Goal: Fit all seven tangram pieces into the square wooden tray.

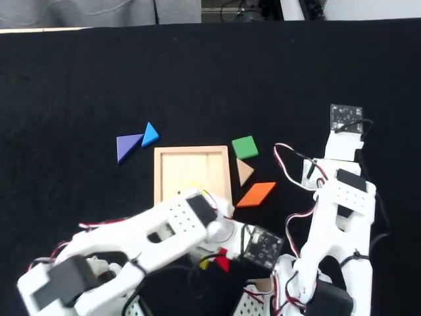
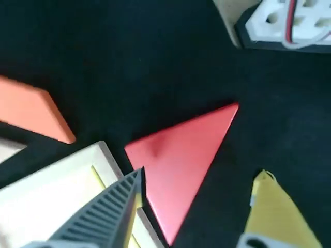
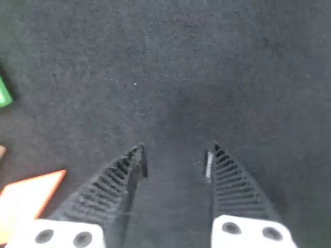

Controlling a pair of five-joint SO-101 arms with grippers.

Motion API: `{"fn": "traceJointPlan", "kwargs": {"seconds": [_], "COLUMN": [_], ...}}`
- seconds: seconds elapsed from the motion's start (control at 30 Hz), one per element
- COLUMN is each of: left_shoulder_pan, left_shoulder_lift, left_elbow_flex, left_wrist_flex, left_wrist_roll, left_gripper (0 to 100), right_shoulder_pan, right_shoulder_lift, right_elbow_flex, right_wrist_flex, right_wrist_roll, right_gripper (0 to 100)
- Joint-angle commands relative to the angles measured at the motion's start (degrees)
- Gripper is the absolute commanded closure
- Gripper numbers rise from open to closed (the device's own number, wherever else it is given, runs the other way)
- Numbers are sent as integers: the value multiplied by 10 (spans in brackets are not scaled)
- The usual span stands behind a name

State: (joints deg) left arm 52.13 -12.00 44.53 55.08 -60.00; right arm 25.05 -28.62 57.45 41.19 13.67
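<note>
The square wooden tray (image 1: 191, 170) lies mid-table, and its corner (image 2: 62, 191) shows in the left wrist view. Above the red triangle (image 2: 181, 155) my left gripper (image 2: 201, 178) is open; one dark finger (image 2: 111, 212) stands over the tray corner at the triangle's edge. A yellow finger stands at the other side. The red (image 1: 222, 262) piece sits near the front edge under the left arm. The orange parallelogram (image 1: 256, 193), tan triangle (image 1: 244, 171) and green square (image 1: 245, 147) lie right of the tray. My right gripper (image 3: 176, 152) hangs open over bare cloth.
A purple triangle (image 1: 127, 145) and a blue triangle (image 1: 150, 135) lie left of the tray's far corner. The right arm (image 1: 339, 197) stands right of the orange parallelogram (image 3: 28, 199). Black cloth covers the table, with wide free room at the back.
</note>
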Motion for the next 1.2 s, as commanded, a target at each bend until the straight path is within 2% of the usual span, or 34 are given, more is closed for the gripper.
{"fn": "traceJointPlan", "kwargs": {"seconds": [0.0,0.13,0.4,0.53,1.17], "left_shoulder_pan": [21,5,14,5,-4], "left_shoulder_lift": [64,93,100,95,94], "left_elbow_flex": [-73,-107,-118,-117,-77], "left_wrist_flex": [-7,-7,-20,-43,-39], "left_wrist_roll": [-24,-39,-34,-33,-33], "left_gripper": [667,667,667,667,668], "right_shoulder_pan": [-7,-4,85,84,85], "right_shoulder_lift": [-21,-21,-21,-21,-21], "right_elbow_flex": [-33,-30,-78,-83,-82], "right_wrist_flex": [4,4,33,43,46], "right_wrist_roll": [4,21,-21,-20,-18], "right_gripper": [808,808,808,808,808]}}
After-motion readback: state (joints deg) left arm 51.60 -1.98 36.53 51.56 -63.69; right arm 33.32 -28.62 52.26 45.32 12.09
